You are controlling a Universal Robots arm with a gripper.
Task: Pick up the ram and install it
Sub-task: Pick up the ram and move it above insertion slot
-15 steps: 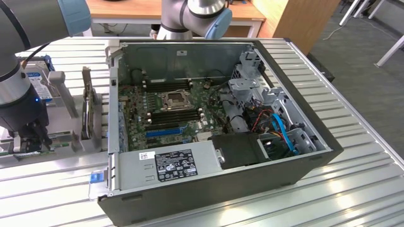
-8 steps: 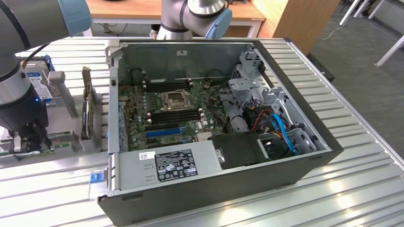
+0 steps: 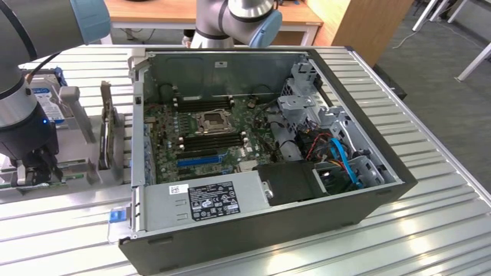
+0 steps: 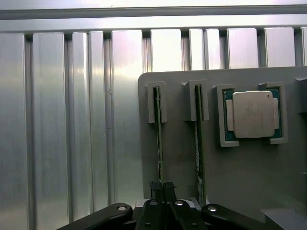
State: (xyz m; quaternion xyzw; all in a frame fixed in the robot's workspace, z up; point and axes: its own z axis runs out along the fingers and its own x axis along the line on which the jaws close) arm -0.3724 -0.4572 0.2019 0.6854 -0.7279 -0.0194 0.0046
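Wrist view: gripper (image 4: 162,188) clenched on the ram (image 4: 159,134), pinching the thin green stick from both sides. The ram stands on edge in a slot of a grey tray (image 4: 182,158). A second stick (image 4: 198,139) stands upright in the neighbouring slot, just beside it. A CPU (image 4: 253,114) lies flat in its recess beyond the second stick. The tray rests on a ribbed metal table (image 4: 53,120).

Exterior view: gripper (image 3: 37,172) low over the tray at the exterior view's left, its grip hidden from this side. An open case (image 3: 253,230) sits toward the exterior view's right, apart from the gripper. Inside it is the motherboard (image 3: 201,138), with black slots (image 3: 201,103) near its socket. A dark card (image 3: 107,132) stands upright beside the case's wall.
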